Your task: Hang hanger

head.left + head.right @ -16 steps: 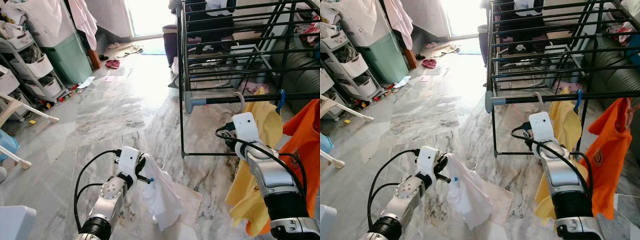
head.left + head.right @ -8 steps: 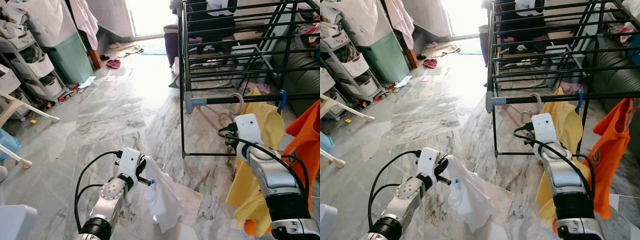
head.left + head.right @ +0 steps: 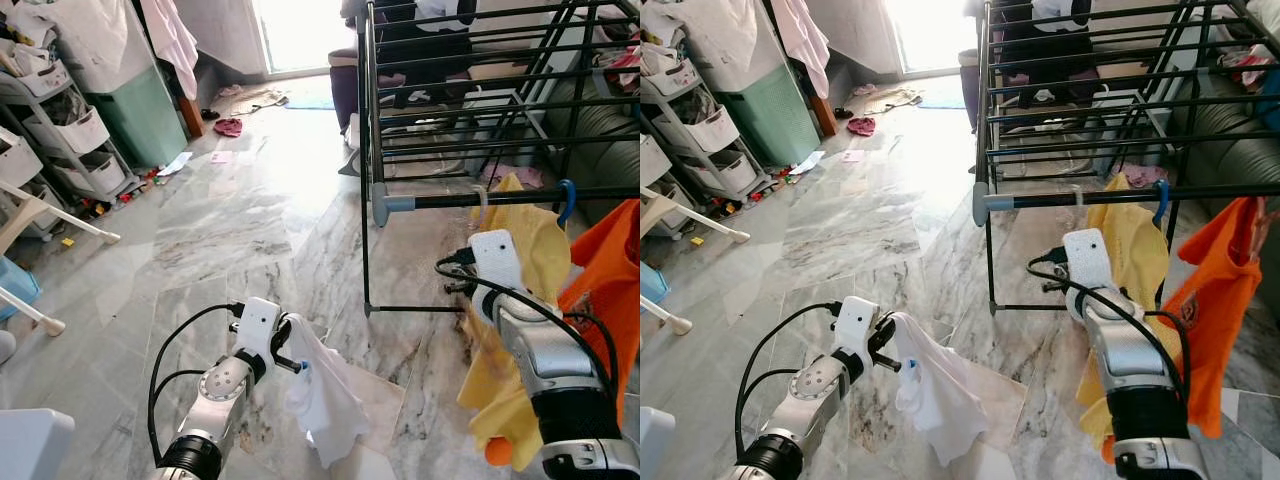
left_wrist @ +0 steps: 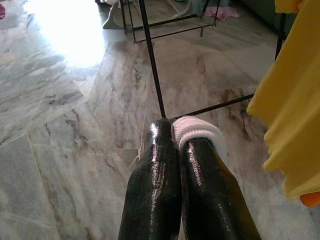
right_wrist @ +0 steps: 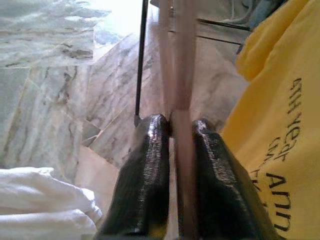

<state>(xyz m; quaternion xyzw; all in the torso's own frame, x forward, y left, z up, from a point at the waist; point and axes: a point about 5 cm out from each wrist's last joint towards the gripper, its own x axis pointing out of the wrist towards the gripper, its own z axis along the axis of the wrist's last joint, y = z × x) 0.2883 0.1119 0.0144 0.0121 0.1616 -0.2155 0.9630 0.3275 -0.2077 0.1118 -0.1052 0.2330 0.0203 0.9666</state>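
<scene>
the right gripper (image 5: 172,170) is raised in front of the black drying rack (image 3: 365,150), just below its nearest horizontal rail (image 3: 500,197). its two black fingers (image 5: 145,175) are slightly open around a pale, pinkish hanger (image 5: 181,100) — the stem runs up between them and is blurred in the right wrist view. from the head cameras the hanger's hook (image 3: 482,203) sits at the rail, but whether it is actually over the rail cannot be told. a yellow shirt (image 3: 530,300) with dark lettering hangs from a blue hanger beside this one, draping down beside the right arm. just to its right an orange garment (image 3: 610,290) hangs on the same rail.

the left gripper (image 4: 176,131) is held low over the marble floor (image 3: 230,220), well apart from the rack. its fingers are pressed together, pinching a white cloth (image 3: 320,390) — a folded white edge shows at the fingertips, and the rest hangs down toward the floor.

a green cabinet (image 3: 130,110) and a shelving unit with baskets (image 3: 60,130) stand along the far left wall
</scene>
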